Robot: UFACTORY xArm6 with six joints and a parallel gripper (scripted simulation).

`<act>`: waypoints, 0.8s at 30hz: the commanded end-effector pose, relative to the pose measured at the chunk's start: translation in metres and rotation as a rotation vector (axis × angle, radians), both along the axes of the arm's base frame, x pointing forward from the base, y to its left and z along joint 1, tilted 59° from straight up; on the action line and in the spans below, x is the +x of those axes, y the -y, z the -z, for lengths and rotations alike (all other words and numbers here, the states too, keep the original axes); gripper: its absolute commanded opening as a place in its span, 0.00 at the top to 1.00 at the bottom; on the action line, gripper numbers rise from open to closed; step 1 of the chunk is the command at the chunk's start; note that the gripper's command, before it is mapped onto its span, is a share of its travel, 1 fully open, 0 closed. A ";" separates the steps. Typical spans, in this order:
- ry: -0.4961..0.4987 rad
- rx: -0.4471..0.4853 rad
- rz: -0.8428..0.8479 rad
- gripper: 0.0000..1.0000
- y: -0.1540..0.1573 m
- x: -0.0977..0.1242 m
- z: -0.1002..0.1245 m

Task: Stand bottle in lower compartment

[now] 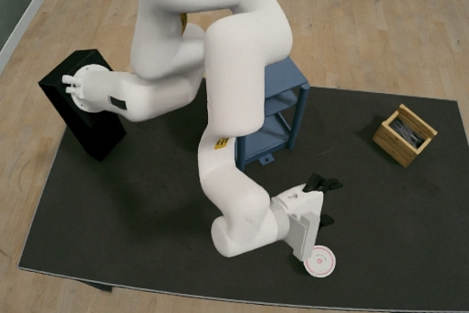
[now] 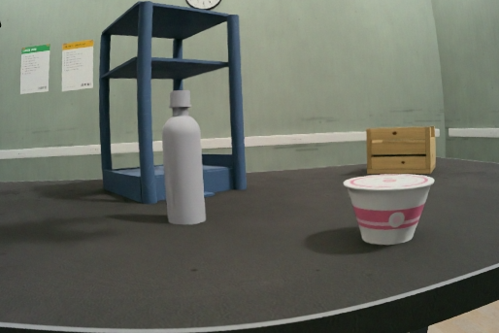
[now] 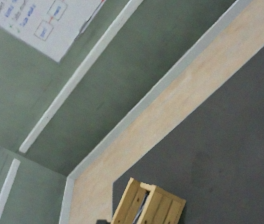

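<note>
The grey bottle (image 2: 183, 167) stands upright, cap up, on the dark mat, in front of the blue shelving unit and outside it. In the overhead view the arm hides the bottle, and the shelving unit (image 1: 274, 111) is partly covered too. The lower compartment floor (image 2: 214, 174) holds nothing that I can see. My gripper (image 1: 328, 202) is open and empty, high over the mat at the front, pointing sideways to the right. It is out of the side view.
A white and pink lidded cup (image 1: 320, 261) sits on the mat below the gripper, and it also shows in the side view (image 2: 388, 208). A wooden crate (image 1: 404, 135) stands at the right, and the wrist view (image 3: 150, 205) shows it. The black pedestal (image 1: 84, 102) carries the arm's base.
</note>
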State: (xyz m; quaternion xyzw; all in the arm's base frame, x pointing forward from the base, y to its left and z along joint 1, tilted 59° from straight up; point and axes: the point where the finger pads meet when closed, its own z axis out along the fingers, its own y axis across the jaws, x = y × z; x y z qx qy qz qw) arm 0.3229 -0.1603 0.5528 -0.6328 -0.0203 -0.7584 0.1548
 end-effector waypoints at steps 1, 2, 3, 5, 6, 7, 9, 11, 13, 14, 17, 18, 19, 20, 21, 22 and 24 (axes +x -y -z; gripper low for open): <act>-0.005 -0.024 -0.003 0.00 -0.001 0.000 0.001; -0.005 -0.024 -0.003 0.00 -0.001 0.000 0.001; -0.007 -0.029 -0.003 0.00 -0.001 0.000 0.001; -0.011 -0.040 -0.004 0.00 -0.001 0.000 0.002; -0.013 -0.046 -0.005 0.00 -0.001 0.000 0.003; -0.015 -0.052 -0.006 0.00 -0.001 0.000 0.003; -0.019 -0.065 -0.008 0.00 -0.002 0.000 0.005; -0.023 -0.078 -0.009 0.00 -0.002 0.000 0.006; -0.027 -0.093 -0.010 0.00 -0.002 0.000 0.007; -0.030 -0.101 -0.011 0.00 -0.002 0.000 0.008; -0.037 -0.125 -0.013 0.00 -0.002 0.000 0.009; -0.037 -0.125 -0.013 0.00 -0.002 0.000 0.009; -0.037 -0.125 -0.013 0.00 -0.002 0.000 0.009; -0.040 -0.134 -0.013 0.00 -0.002 0.000 0.010; -0.042 -0.143 -0.014 0.00 -0.002 0.000 0.011; -0.045 -0.152 -0.015 0.00 -0.002 0.000 0.011; -0.050 -0.170 -0.017 0.00 -0.003 0.000 0.013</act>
